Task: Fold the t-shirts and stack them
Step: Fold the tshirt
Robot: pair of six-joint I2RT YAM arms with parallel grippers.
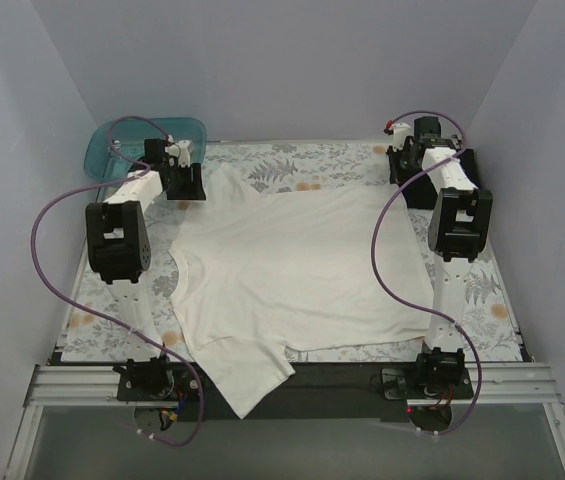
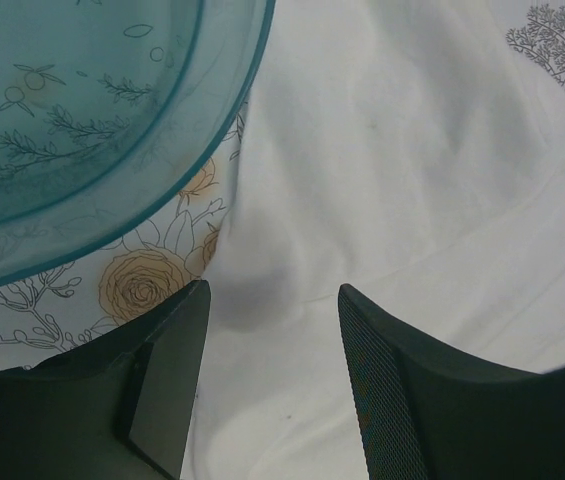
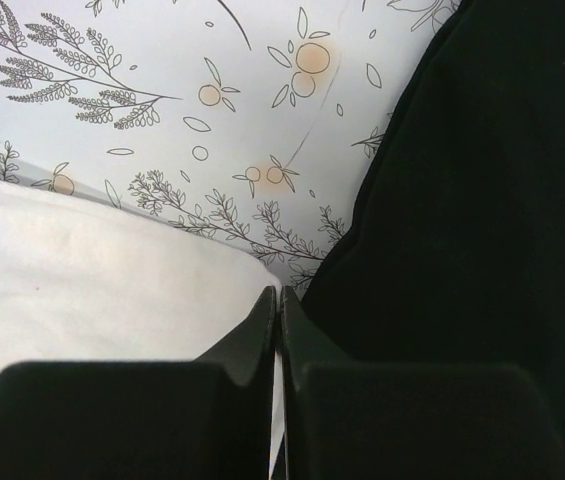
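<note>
Left gripper splayed over cream t-shirt edge.

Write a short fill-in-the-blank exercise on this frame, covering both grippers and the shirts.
1. The left gripper is over the cream-white t-shirt with its fingers ____.
2. The right gripper has its fingers ____.
3. The tub at the far left is coloured ____.
4. In the right wrist view, the second t-shirt is ____.
Missing words: open; shut; teal; black.
</note>
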